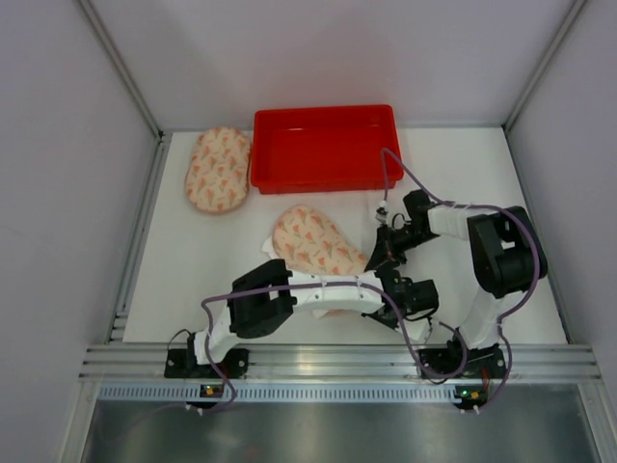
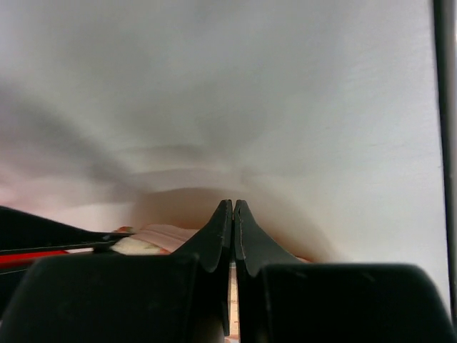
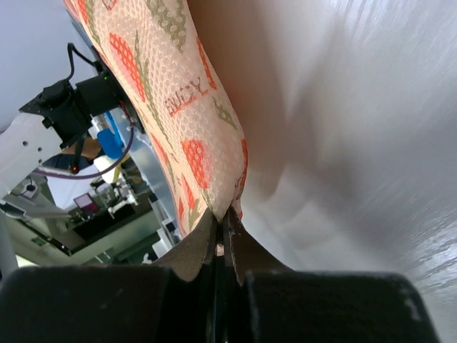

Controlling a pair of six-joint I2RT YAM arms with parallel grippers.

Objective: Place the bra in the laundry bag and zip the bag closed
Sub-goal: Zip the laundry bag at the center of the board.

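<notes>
A floral mesh laundry bag (image 1: 310, 241) lies in the middle of the table, its near end under my left arm. My right gripper (image 1: 378, 260) is shut on the bag's right edge. The right wrist view shows the mesh (image 3: 164, 93) pinched between the fingertips of that gripper (image 3: 221, 214) and lifted off the table. My left gripper (image 1: 424, 294) is low beside the bag's near right end. In the left wrist view it (image 2: 233, 204) is shut, with nothing visible between the tips and pink fabric (image 2: 161, 236) below and to the left. No bra shows on its own.
A red tray (image 1: 325, 147) stands at the back centre. A second floral oval bag (image 1: 218, 169) lies at the back left beside it. White walls enclose the table on three sides. The arms cross close together at the near right.
</notes>
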